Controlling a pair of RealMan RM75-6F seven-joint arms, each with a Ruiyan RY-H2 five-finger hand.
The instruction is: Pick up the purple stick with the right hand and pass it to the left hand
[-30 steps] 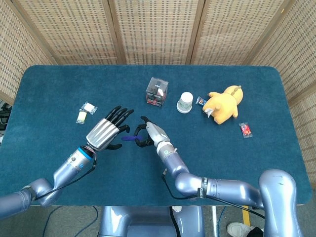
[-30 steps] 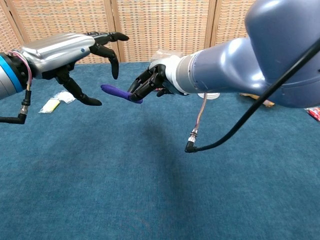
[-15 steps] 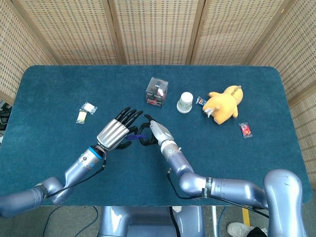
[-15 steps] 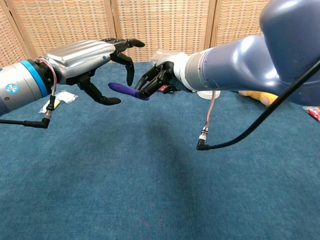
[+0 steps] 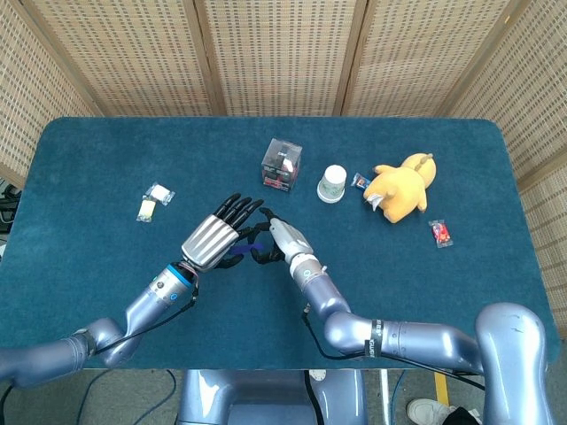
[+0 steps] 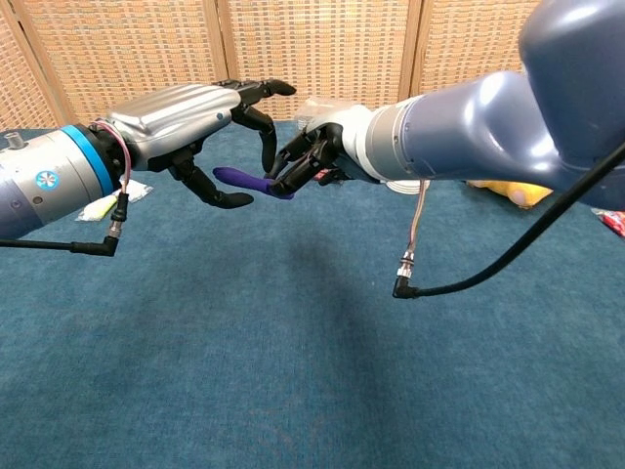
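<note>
The purple stick (image 6: 252,181) hangs level above the blue table, pinched at its right end by my right hand (image 6: 314,159). In the head view only a sliver of the purple stick (image 5: 236,256) shows under my left hand (image 5: 215,239). My left hand (image 6: 200,117) arches over the stick's free end, fingers spread and curved around it. The thumb reaches just below the stick. No finger plainly touches it. My right hand (image 5: 276,239) sits immediately right of the left one, their fingertips nearly meeting.
At the back of the table (image 5: 89,168) stand a clear box (image 5: 281,165), a white cup (image 5: 333,183) and a yellow plush toy (image 5: 400,187). A red wrapped sweet (image 5: 439,233) lies at the right, small white packets (image 5: 153,201) at the left.
My left hand has moved right, from beside the stick to over its free end. My right hand has shifted slightly right while still holding the stick.
</note>
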